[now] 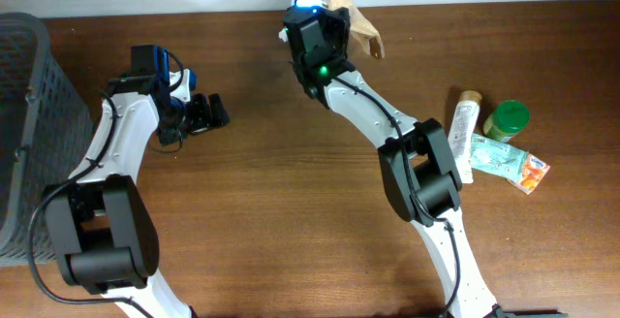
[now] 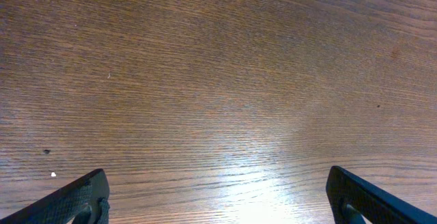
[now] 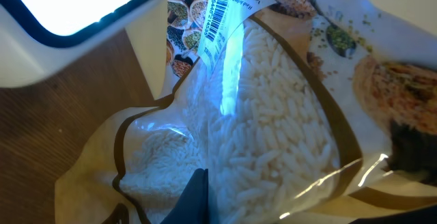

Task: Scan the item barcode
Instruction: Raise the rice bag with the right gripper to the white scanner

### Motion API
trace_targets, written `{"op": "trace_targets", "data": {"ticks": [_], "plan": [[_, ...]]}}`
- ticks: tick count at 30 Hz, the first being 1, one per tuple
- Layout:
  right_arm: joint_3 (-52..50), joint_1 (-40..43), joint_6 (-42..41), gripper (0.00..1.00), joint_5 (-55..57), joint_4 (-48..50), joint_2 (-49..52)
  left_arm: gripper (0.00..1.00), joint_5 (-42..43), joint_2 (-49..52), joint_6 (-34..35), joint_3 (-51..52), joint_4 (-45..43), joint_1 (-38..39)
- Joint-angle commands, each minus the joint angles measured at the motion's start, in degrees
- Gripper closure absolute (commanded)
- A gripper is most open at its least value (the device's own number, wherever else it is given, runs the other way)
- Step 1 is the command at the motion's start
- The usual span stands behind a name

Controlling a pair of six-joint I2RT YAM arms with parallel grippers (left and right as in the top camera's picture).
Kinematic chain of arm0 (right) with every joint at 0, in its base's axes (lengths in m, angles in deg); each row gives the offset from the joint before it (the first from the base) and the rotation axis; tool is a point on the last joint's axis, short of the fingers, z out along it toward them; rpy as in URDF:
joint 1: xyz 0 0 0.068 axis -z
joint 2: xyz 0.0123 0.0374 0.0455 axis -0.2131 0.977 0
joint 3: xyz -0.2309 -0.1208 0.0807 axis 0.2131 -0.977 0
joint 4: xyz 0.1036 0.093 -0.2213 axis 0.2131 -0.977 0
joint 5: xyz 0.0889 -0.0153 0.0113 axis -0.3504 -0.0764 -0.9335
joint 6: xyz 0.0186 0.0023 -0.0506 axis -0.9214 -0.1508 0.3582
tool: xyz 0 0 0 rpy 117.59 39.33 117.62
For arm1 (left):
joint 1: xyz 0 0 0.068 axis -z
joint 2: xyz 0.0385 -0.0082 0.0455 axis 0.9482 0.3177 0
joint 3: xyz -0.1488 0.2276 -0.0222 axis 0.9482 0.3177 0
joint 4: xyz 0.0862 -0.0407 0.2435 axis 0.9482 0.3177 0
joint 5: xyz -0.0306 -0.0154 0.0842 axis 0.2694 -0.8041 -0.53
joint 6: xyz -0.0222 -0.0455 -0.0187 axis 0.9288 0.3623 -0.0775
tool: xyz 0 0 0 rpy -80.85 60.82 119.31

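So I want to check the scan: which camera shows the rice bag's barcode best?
Right wrist: the barcode shows close up, its stripes distinct. Overhead shows only the tan edge of the rice bag; left wrist shows only table.

Looks like a mock shop checkout on a robot test bench. A wooden table (image 1: pixel 291 211) carries the left arm (image 1: pixel 107 163) and right arm (image 1: pixel 417 163). Grey mesh basket (image 1: pixel 29 114) at one edge. Groceries laid out: tube (image 1: pixel 465 129), green-lidded jar (image 1: pixel 507 119), printed packet (image 1: pixel 509 163). Lit white scanner (image 3: pixel 41 53) beside a rice bag (image 3: pixel 273 135) with a barcode label (image 3: pixel 222 16).
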State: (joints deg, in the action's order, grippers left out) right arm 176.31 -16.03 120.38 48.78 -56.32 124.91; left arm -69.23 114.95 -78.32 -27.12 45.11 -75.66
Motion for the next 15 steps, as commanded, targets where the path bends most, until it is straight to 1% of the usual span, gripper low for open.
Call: {"op": "trace_targets", "data": {"ticks": [1,5,15], "plan": [[1.16,0.63,-1.77,0.96,0.31,0.72,-0.68,0.01,-0.35,-0.66,-0.33,-0.42,-0.11,-0.09],[1.16,0.55,-5.07,0.96,-2.49,1.73,-0.68,0.01,-0.35,-0.66,-0.33,-0.42,-0.11,-0.11],[1.16,0.55,-5.22,0.96,-5.97,4.04,0.20,0.01,-0.35,-0.66,-0.33,-0.42,-0.11,-0.11]]}}
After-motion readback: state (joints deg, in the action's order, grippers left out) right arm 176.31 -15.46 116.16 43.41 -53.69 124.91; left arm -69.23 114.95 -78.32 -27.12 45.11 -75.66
